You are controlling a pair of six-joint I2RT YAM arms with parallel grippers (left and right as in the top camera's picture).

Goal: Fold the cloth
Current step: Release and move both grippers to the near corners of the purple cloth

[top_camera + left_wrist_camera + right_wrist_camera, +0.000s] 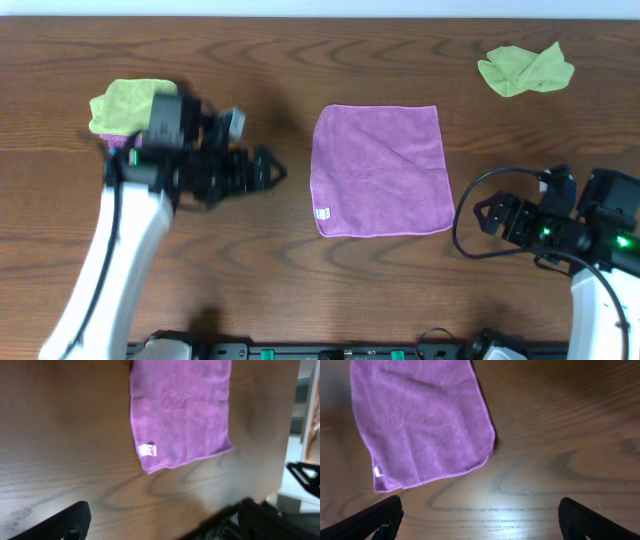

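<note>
A purple cloth (379, 170) lies flat and unfolded on the middle of the wooden table, with a small white tag at its near left corner. It also shows in the left wrist view (180, 410) and the right wrist view (420, 425). My left gripper (268, 170) is open and empty, to the left of the cloth and apart from it. My right gripper (487, 213) is open and empty, to the right of the cloth's near right corner. Both hover over bare wood.
A yellow-green cloth (122, 105) lies at the far left, partly under my left arm. A crumpled green cloth (525, 69) lies at the far right. The table's front edge runs below both arm bases.
</note>
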